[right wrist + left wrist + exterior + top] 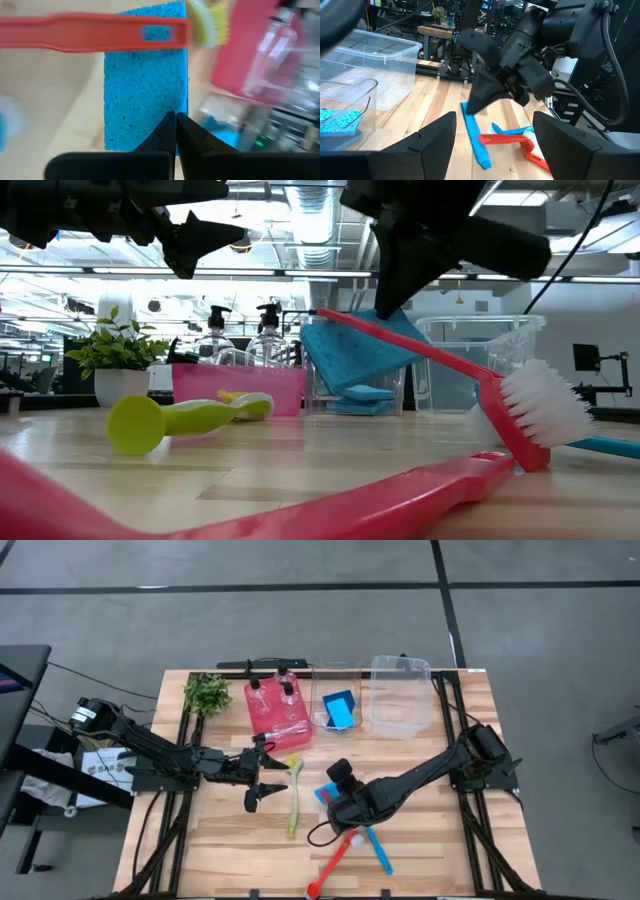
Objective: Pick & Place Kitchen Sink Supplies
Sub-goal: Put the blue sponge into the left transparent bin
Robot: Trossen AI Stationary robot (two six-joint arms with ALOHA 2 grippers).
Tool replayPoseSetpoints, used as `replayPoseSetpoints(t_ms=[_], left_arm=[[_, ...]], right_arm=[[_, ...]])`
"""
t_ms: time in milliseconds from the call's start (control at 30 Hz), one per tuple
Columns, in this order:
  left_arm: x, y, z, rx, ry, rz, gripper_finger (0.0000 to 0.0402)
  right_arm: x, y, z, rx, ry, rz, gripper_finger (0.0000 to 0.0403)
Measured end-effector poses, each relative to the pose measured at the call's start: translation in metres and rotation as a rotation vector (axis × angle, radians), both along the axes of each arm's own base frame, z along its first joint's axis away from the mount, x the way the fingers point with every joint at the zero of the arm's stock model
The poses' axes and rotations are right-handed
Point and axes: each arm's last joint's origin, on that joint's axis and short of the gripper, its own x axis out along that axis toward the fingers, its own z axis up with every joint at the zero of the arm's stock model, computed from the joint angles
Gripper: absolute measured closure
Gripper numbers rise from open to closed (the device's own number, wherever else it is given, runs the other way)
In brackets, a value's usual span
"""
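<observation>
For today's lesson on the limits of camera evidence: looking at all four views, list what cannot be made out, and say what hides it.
- Red bin contents, low view: the wall hides the lower part of the bottles.
- Red brush, low view: handle end cut off by the picture edge.
- Right hand, high view: the arm covers most of the blue sponge it grips.
- Bottles, right wrist view: blurred.
- Left hand, left wrist view: finger bases cut off by the edge.

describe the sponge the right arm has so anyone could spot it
Look near the table's front centre, just above the crossed red and blue brushes. The blue sponge hangs pinched in the right end effector, unlike the sponges lying in the clear bin.
</observation>
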Motion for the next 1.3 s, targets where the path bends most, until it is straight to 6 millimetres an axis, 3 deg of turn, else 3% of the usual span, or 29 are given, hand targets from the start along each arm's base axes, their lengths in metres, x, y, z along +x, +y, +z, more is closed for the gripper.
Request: replayPoseSetpoints(t_ms=[467, 700, 900, 1133, 1300], left_arm=[[0.000, 0.000, 0.000, 0.000, 0.000, 0.000, 0.0135], [0.000, 0.000, 0.000, 0.000, 0.000, 0.000, 0.0135], [0.000, 0.000, 0.000, 0.002, 0.000, 0.000, 0.0135], [0.000, 0.000, 0.000, 0.003, 0.000, -0.001, 0.0135], [0.000, 0.000, 0.000, 0.003, 0.000, -0.001, 0.0135]], right_arm=[[0.002, -0.012, 0.009, -0.363, -0.157, -0.146, 0.0403], [0.004, -0.033, 0.019, -0.501, -0.228, -0.259, 0.0403], [0.001, -0.072, 0.040, -0.482, -0.290, -0.407, 0.0403], [0.001, -0.139, 0.054, -0.455, -0.343, -0.634, 0.0403], [0.006, -0.190, 0.051, -0.264, -0.360, -0.718, 0.0402]])
